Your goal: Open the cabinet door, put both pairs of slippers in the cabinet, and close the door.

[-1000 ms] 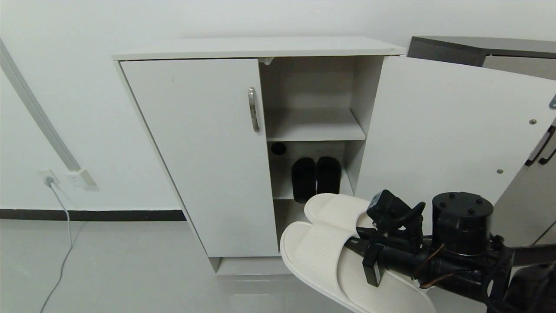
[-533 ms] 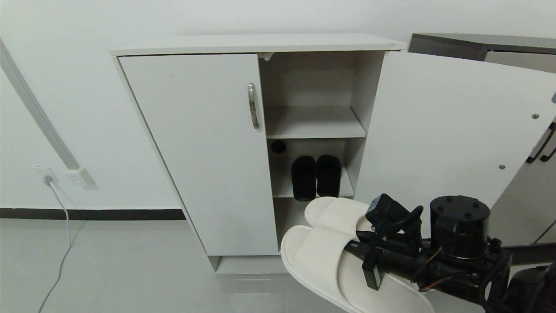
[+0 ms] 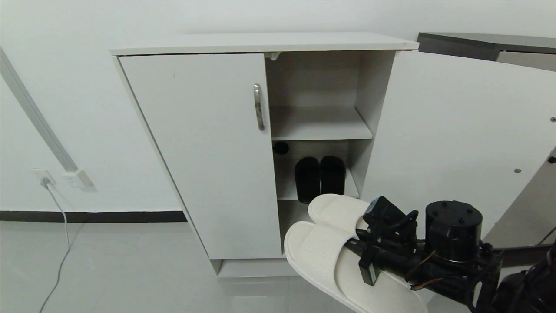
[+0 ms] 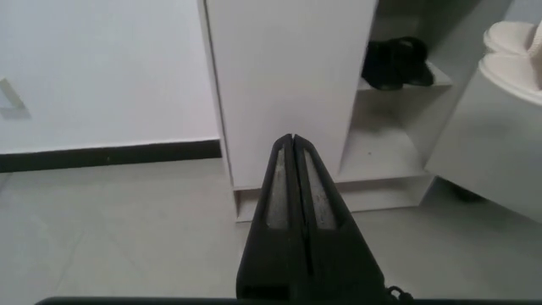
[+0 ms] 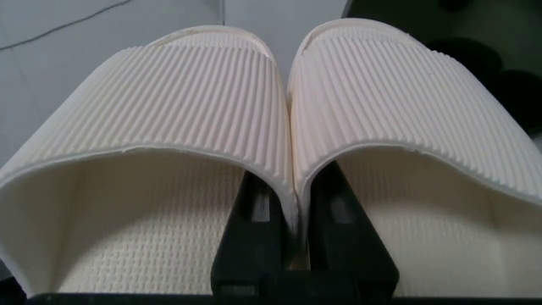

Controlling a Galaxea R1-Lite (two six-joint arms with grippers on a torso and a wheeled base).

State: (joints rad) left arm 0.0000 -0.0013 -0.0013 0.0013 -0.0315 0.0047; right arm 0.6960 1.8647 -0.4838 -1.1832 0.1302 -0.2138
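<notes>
The white cabinet [image 3: 260, 41] has its left door [image 3: 204, 152] closed and its right door [image 3: 456, 130] swung wide open. A pair of black slippers [image 3: 319, 178] lies on the middle shelf. My right gripper [image 3: 357, 244] holds the pair of white slippers [image 3: 321, 248] side by side, toes toward the lower opening, just outside it. In the right wrist view the right gripper [image 5: 294, 224] is shut on the slippers' [image 5: 195, 102] touching inner walls. My left gripper [image 4: 292, 148] is shut and empty, above the floor in front of the closed left door [image 4: 288, 76].
A wall socket with a cable [image 3: 42, 178] sits low on the left wall. A grey cabinet [image 3: 486, 45] stands behind the open door. The bottom shelf [image 4: 381, 152] is bare. Open floor [image 3: 130, 278] lies left of the cabinet.
The whole head view has shifted a little, so the cabinet sits slightly further right. The right gripper still holds the white slippers at about the same place before the opening.
</notes>
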